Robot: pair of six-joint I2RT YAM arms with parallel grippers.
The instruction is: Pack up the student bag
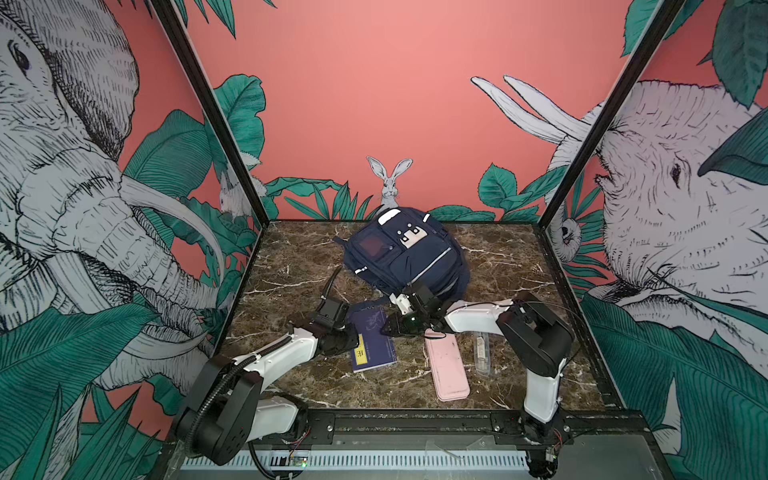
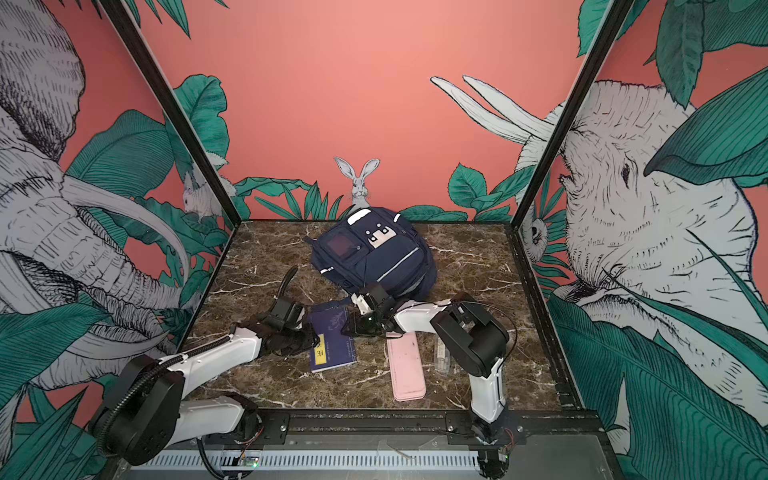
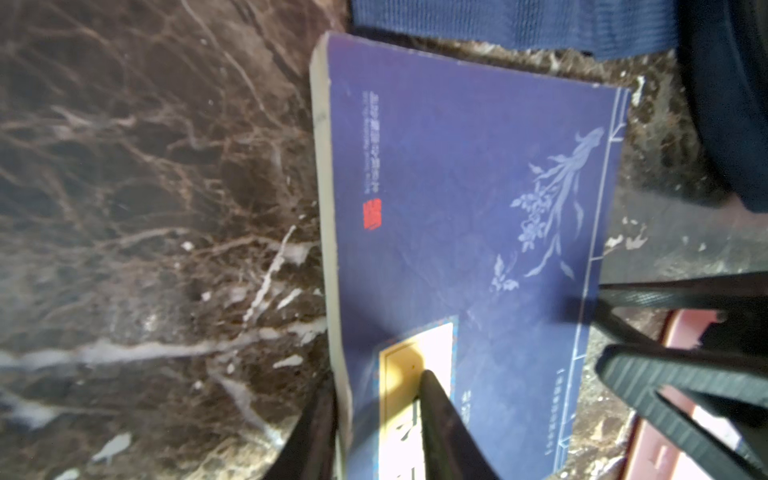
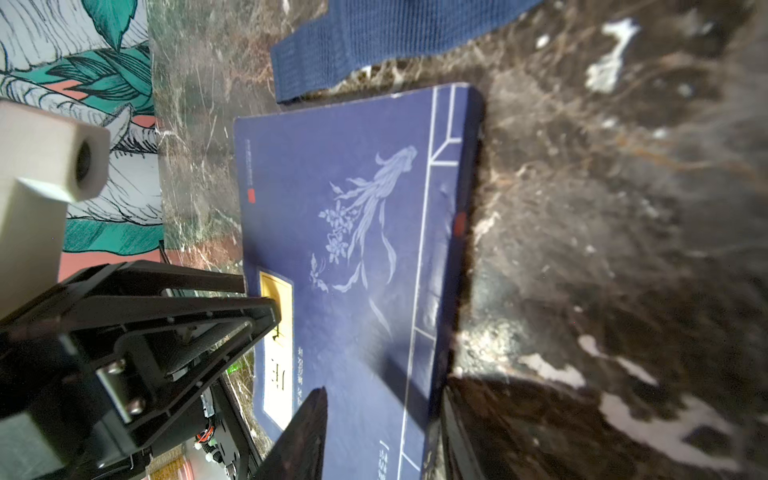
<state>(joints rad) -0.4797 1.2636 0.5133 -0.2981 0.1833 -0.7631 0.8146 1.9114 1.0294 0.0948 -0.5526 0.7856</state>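
Enclosure with coral jungle-print walls [image 1: 374,104] and a dark brown marble tabletop [image 1: 291,266], shown in both top views. Nearest the front edge, right of centre, a pink pencil case [image 1: 448,368] lies flat with its long side running near to far. Just to its right is a clear, narrow case [image 1: 482,353], partly hidden by the right arm. Left of the pencil case a navy book [image 1: 374,345] with a yellow label at its near left corner lies on the marble. The left gripper [image 1: 355,340] meets it from the left and the right gripper [image 1: 386,328] from the right. In the left wrist view the left gripper [image 3: 376,382] straddles the book's page edge, with one finger [image 3: 436,415] over the yellow label and its partner beside that edge. In the right wrist view the right gripper [image 4: 384,388] straddles the spine edge of the book [image 4: 353,249] with one finger [image 4: 303,436] over the cover. Whether these jaws pinch the book or only bracket it cannot be told. Just beyond the book's far end lies a blue webbing strap [image 4: 374,41]. Farther back, at the middle of the table's far half, the student bag [image 1: 407,253] lies front pocket up, its top toward the back wall and the painted rabbit [image 1: 390,183].
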